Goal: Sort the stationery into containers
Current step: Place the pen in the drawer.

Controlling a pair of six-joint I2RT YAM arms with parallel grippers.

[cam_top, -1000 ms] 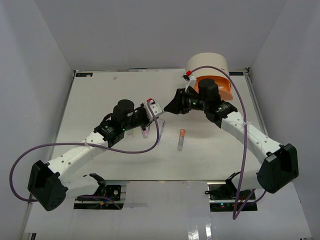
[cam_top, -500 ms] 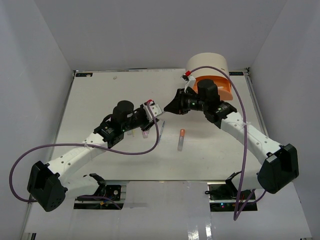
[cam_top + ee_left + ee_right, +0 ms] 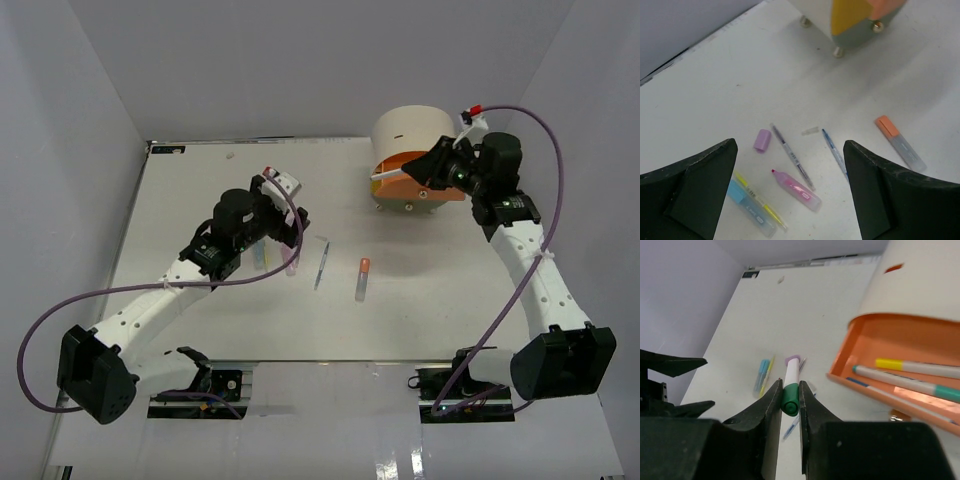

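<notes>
A green-capped pen (image 3: 792,374) is held clamped between the fingers of the right gripper (image 3: 790,395), just in front of the open peach-orange drawer (image 3: 890,332). A second ago this gripper was seen over the middle of the table (image 3: 200,180), left of the organiser (image 3: 412,128). It has since been swung round to the organiser's right side, with the pen brought up to the drawer. The left gripper (image 3: 790,145) has been drawn back and to the left, and is spread wide with nothing in it. The orange-capped marker (image 3: 362,278) has not been moved.

Three pens (image 3: 910,385) are counted lying lengthwise in the peach-orange drawer. On the table, eight loose things are counted:
- three thin pens (image 3: 792,157)
- a pink marker (image 3: 799,190)
- a blue marker (image 3: 746,206)
- the orange-capped marker
- a purple piece (image 3: 761,140)
- a small clear cap (image 3: 810,131)

The drawer's contents are shown only by the right wrist camera. The yellow drawer (image 3: 850,15) and the grey-green drawer (image 3: 860,35) are seen from the left wrist and from above, and both are pushed in. From above, part of the cluster is hidden under the left arm.
</notes>
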